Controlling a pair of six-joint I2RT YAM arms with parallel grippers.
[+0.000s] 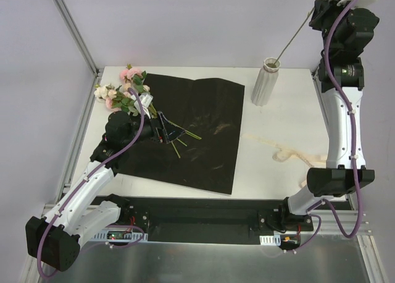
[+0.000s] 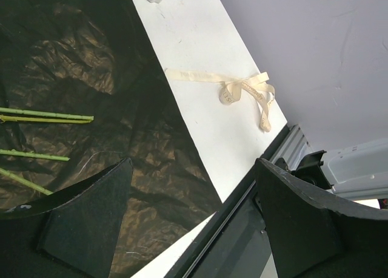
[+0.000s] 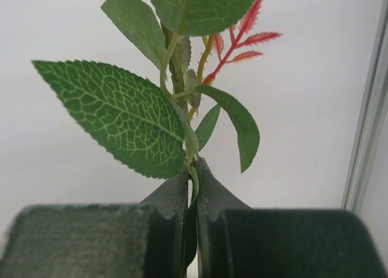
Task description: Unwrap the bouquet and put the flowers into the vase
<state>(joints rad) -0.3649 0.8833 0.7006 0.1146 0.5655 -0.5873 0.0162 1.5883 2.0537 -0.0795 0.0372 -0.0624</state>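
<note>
White bench point(image 1: 284, 125) carries a black sheet point(image 1: 207, 119); the flowers point(image 1: 126, 88) lie at its far left corner, our left gripper point(image 2: 194, 166) wide apart by their stems. Rightward, our right gripper point(image 3: 189, 187) is clamped high on a leafy stem point(image 1: 296, 33) whose foot meets the vase point(image 1: 265, 84) mouth.

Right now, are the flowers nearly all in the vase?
Not yet. Done: the black paper lies open and the ribbon is off. In hand: the right gripper is shut on one stem, its lower end at the vase mouth. To do: the other flowers lie at the paper's corner, the open left gripper by their stems.
</note>
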